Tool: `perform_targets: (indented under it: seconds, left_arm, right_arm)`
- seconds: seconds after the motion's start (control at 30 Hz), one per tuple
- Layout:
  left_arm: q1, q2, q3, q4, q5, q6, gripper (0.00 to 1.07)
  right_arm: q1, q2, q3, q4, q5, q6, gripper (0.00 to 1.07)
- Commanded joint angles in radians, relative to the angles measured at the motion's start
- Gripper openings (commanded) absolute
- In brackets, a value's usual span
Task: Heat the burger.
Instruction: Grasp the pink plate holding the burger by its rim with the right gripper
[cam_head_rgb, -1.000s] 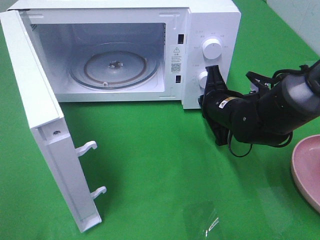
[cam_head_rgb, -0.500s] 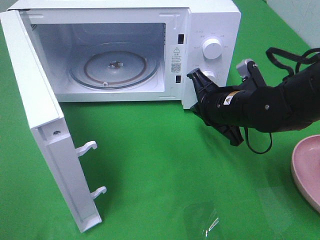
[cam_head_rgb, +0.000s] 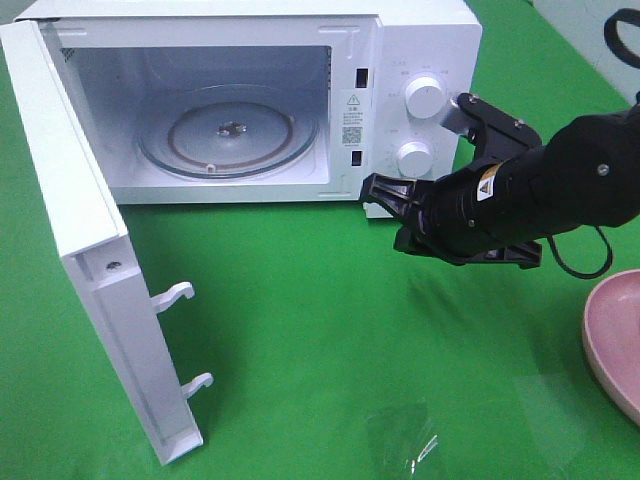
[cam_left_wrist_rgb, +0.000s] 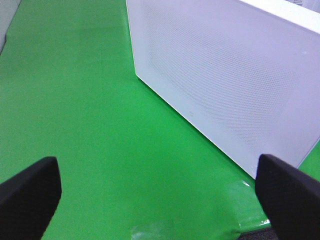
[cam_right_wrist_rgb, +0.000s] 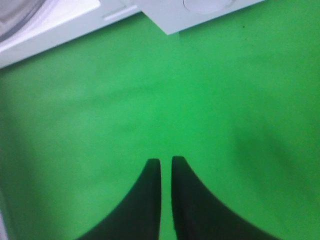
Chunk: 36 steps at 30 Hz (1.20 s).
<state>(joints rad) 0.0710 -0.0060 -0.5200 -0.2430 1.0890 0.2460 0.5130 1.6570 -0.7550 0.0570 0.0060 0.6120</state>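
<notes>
The right arm (cam_head_rgb: 560, 180) has swung round since a second ago. Then its tip covered the lower knob (cam_head_rgb: 414, 157); now that knob shows in full and the tip sits lower, just in front of the microwave's (cam_head_rgb: 430, 40) bottom corner under the control panel.

Over by the left edge of the green tabletop (cam_head_rgb: 300, 330), the left fingers (cam_left_wrist_rgb: 27, 195) are spread wide apart with nothing between them, hovering above bare cloth beside the outer face of the microwave door (cam_head_rgb: 90, 250). That door stands fully open, reaching toward the near left corner. The microwave itself sits along the far edge, its cavity showing only the glass turntable (cam_head_rgb: 230, 130). On the panel, the upper knob (cam_head_rgb: 424, 97) is above the lower one.

The right fingers (cam_right_wrist_rgb: 150, 190) are drawn together, only a thin slit between them, gripping nothing and pointing at the cloth. A scrap of clear film (cam_head_rgb: 400, 440) lies at the near edge. A pink plate (cam_head_rgb: 615, 330) is cut off by the right edge. I can't see the burger in any view.
</notes>
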Motion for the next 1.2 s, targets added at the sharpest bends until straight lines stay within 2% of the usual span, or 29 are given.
perform_targets:
  seconds: [0.03, 0.23, 0.67, 0.73, 0.9, 1.03, 1.07, 1.1, 1.13, 1.17, 1.2]
  left_arm:
    - [-0.002, -0.017, 0.002, 0.000, -0.015, -0.004, 0.98]
    - [-0.002, -0.017, 0.002, 0.000, -0.015, -0.004, 0.98]
    - [-0.002, -0.017, 0.002, 0.000, -0.015, -0.004, 0.98]
    - [-0.002, -0.017, 0.002, 0.000, -0.015, -0.004, 0.98]
    - [-0.002, -0.017, 0.002, 0.000, -0.015, -0.004, 0.98]
    - [-0.002, -0.017, 0.002, 0.000, -0.015, -0.004, 0.98]
    - [-0.002, -0.017, 0.002, 0.000, -0.015, -0.004, 0.98]
    - [-0.002, -0.017, 0.002, 0.000, -0.015, -0.004, 0.98]
    - [-0.002, -0.017, 0.002, 0.000, -0.015, -0.004, 0.98]
    - [-0.002, -0.017, 0.002, 0.000, -0.015, -0.004, 0.98]
    - [-0.002, -0.017, 0.002, 0.000, -0.015, -0.004, 0.98]
  right_arm:
    - [0.002, -0.051, -0.003, -0.057, 0.121, -0.072, 0.09]
    - [-0.002, -0.122, -0.003, -0.125, 0.302, -0.137, 0.11]
    - [-0.002, -0.263, -0.003, -0.130, 0.649, -0.329, 0.14]
    - [-0.002, -0.307, -0.003, -0.130, 0.749, -0.368, 0.16]
    - [-0.002, -0.350, -0.003, -0.132, 0.807, -0.404, 0.18]
    - [-0.002, -0.377, -0.003, -0.153, 0.828, -0.414, 0.25]
    - [-0.002, -0.394, -0.003, -0.174, 0.831, -0.426, 0.32]
    - [-0.002, -0.394, -0.003, -0.174, 0.831, -0.426, 0.32]
    - [-0.002, -0.401, -0.003, -0.193, 0.837, -0.451, 0.44]
    - [-0.002, -0.401, -0.003, -0.193, 0.837, -0.451, 0.44]
    - [-0.002, -0.405, -0.003, -0.214, 0.839, -0.471, 0.56]
